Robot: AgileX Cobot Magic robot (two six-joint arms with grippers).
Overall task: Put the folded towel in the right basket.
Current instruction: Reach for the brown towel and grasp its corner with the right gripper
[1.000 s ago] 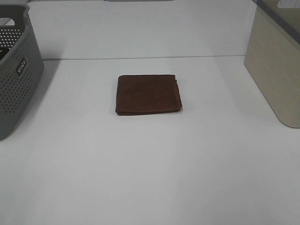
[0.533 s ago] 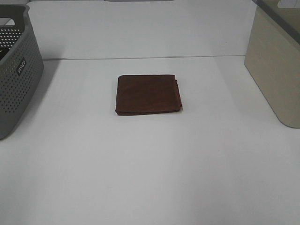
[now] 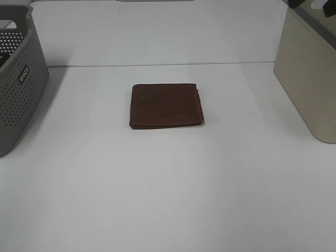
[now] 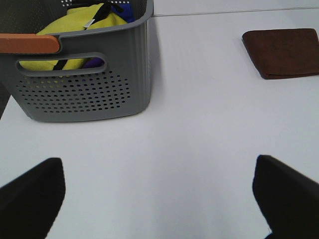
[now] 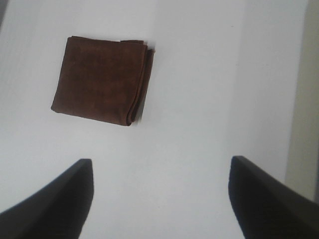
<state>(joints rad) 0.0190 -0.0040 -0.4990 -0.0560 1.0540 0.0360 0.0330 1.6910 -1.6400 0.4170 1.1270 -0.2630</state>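
Observation:
The folded brown towel (image 3: 166, 106) lies flat in the middle of the white table. It also shows in the left wrist view (image 4: 282, 52) and in the right wrist view (image 5: 101, 79). The right basket (image 3: 310, 79) is beige and stands at the table's right edge; a strip of it shows in the right wrist view (image 5: 305, 99). My left gripper (image 4: 159, 199) is open and empty, near the grey basket and far from the towel. My right gripper (image 5: 159, 199) is open and empty, above the table and short of the towel. Only the tips of my right gripper show in the exterior high view.
A grey perforated basket (image 3: 18, 79) stands at the left edge. In the left wrist view it (image 4: 89, 84) holds yellow and dark cloth (image 4: 82, 22). The table's back edge (image 3: 157, 64) runs behind the towel.
The towel and both baskets have not moved. The tips of my right gripper now show at the top right corner of the exterior high view, above the right basket.

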